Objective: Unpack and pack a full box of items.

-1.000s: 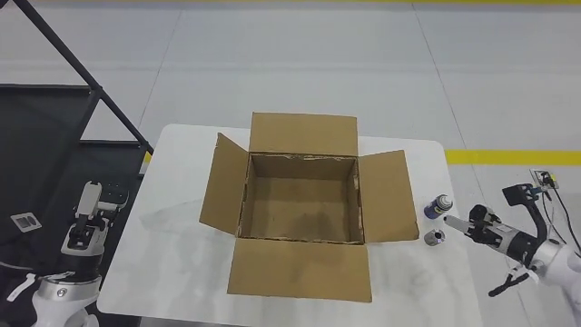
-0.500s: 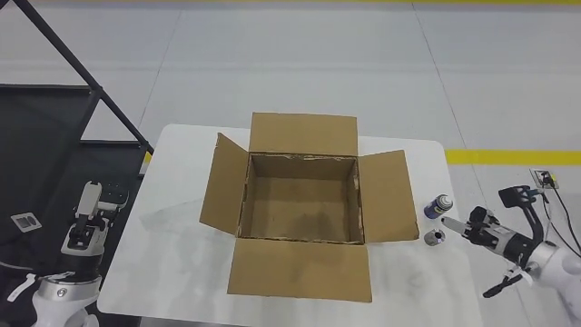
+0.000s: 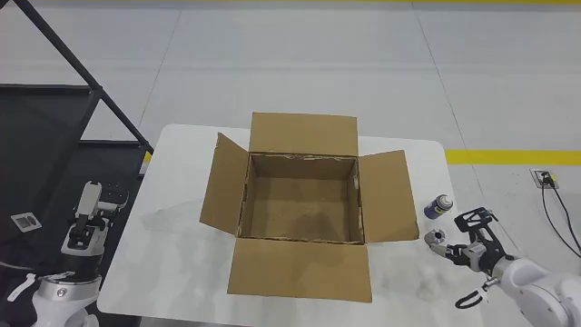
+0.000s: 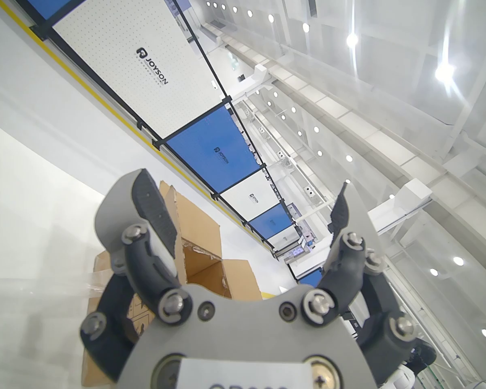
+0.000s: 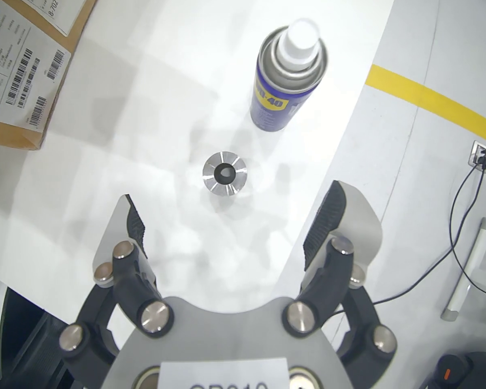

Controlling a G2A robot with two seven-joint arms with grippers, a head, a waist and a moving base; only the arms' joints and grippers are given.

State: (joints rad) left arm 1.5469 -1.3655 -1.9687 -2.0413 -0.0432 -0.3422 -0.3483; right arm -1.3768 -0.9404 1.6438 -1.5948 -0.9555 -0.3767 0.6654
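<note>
A white table stands on a pale floor with yellow lines. At its middle sits the cardboard box, all four flaps spread out. Right of the box a blue spray can stands upright, with a small metal collet just nearer. The right gripper hangs near the collet, fingers apart. The left gripper, also spread wide, sits off the table's left edge.

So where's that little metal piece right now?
In the top view the metal piece stands on the table, right side, beside the spray can and just right of the box.
</note>
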